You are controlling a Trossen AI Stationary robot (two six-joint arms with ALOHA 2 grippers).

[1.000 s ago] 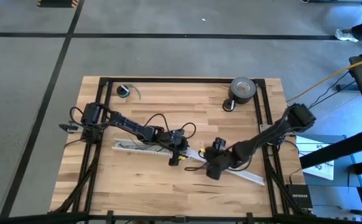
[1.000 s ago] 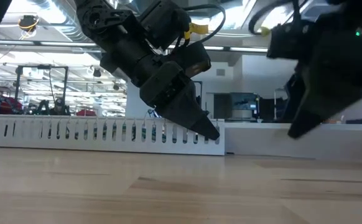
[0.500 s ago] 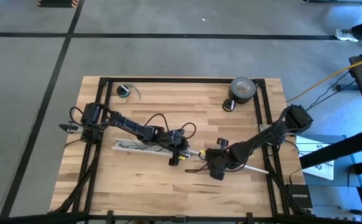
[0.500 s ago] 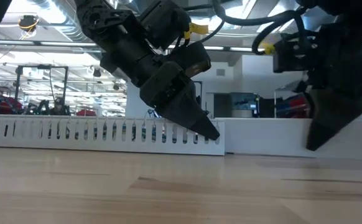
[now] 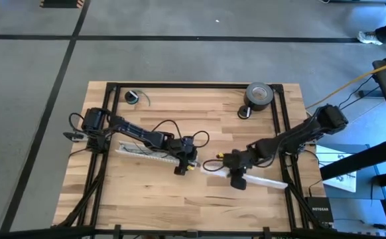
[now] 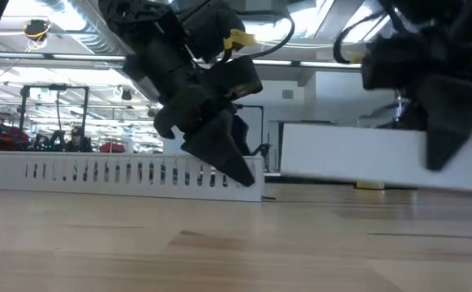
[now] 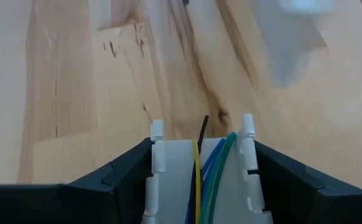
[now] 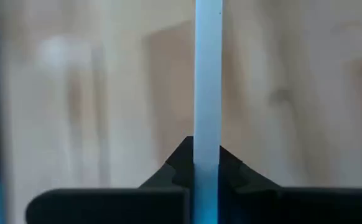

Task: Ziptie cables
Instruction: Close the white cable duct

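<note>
Since a second ago the right claw (image 5: 238,179) has shifted toward the worktop's (image 5: 166,199) front right and shut edge-on onto the plain white strip (image 5: 262,179), which now rides lifted off the wood in the low view instead of lying flat; the slotted strip (image 5: 143,154) has slid a little leftward with the left arm. Nearest the low camera, bare worktop runs up to both strips. In the right wrist view the pale strip stands straight out between the closed fingers (image 8: 168,177), its long axis in line with the claw. The left claw (image 5: 182,164) clamps the near end of the slotted strip, fingers (image 7: 119,177) pressed against its two side walls, so it is partly spread and gripping that channel. The cables (image 7: 209,168), yellow, green and blue, lie inside the channel between those walls, running along its length and ending right at the left claw. A thin dark sliver (image 7: 203,127) pokes out just ahead of the cables; whether it is a ziptie I cannot tell. The cables lie to the left of the right claw, well apart from it, their axis roughly continuing the line of the held strip, so the left arm is far nearer them. Farther back sit a tape roll (image 5: 258,95) and a small coil (image 5: 132,97) near the rear edge.
</note>
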